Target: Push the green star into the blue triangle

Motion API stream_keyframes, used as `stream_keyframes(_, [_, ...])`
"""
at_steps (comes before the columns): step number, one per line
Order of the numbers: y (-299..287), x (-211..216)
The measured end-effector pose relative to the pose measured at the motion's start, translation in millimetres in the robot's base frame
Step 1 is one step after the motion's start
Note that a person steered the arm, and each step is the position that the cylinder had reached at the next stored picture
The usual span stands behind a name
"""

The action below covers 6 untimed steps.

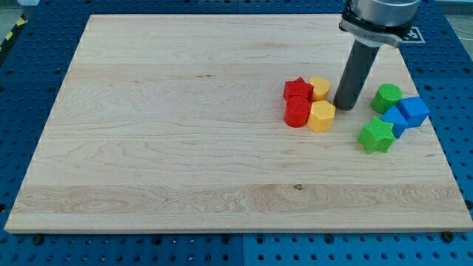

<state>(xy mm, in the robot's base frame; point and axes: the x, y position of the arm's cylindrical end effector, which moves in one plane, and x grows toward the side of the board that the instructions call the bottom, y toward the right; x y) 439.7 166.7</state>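
The green star (376,137) is lying near the right edge of the wooden board (185,125), and it is touching, or almost touching, the blue triangle (395,120), which is sitting at about 1 o'clock from it. Another blue block (414,111) is resting just beyond the triangle, and a green round block (386,97) is standing at 12 o'clock from the star. My tip (344,106) is standing at about 10 o'clock from the star, near but apart from it, between this group and the yellow blocks (321,115); the red blocks (298,101) are lying beyond them. There is no hand to open or close: the arm is ending in a plain rod, which is holding nothing. In my judgement, the push is needing to go toward 1 o'clock, so the tip is now on the wrong side and is having to come round to the star's 7 o'clock side first.
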Motion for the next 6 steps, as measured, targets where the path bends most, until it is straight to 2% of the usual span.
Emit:
stream_keyframes(4, [-2,120])
stream_keyframes(5, [35,132])
stream_keyframes(6, [45,90])
